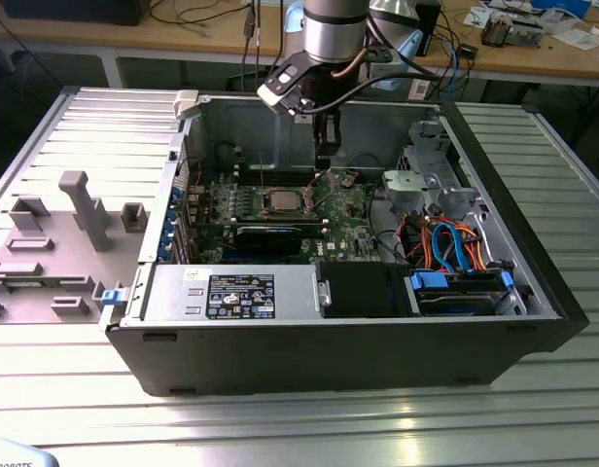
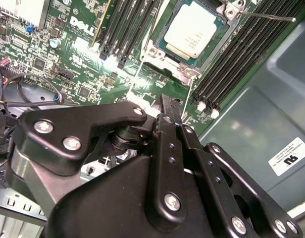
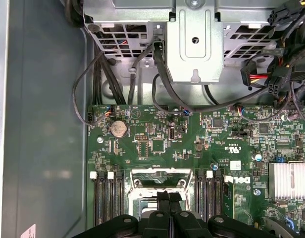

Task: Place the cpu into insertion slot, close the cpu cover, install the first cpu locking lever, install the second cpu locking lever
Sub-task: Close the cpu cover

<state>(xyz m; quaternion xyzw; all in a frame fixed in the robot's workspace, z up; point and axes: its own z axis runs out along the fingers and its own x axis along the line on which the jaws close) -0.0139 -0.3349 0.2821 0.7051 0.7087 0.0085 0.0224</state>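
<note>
The cpu (image 2: 192,30), a square chip with a dull silver top, lies flat in its socket on the green motherboard (image 3: 157,124); it also shows in the exterior view (image 1: 283,201). The silvery cpu cover (image 2: 168,58) is open and stands tilted up beside it. A thin metal locking lever (image 2: 266,17) sticks out from one socket corner. My gripper (image 2: 172,106) hangs just above the board beside the socket, its black fingers together with nothing between them. It reaches down inside the case (image 1: 324,156), and its tips hang over the socket's edge (image 3: 169,194).
Black memory slots (image 2: 236,54) flank the socket on both sides. A metal drive cage (image 3: 194,39) with black cables stands beyond the board. A long black card (image 1: 270,238), the power supply (image 1: 231,292) and orange and blue cables (image 1: 445,243) fill the case's front.
</note>
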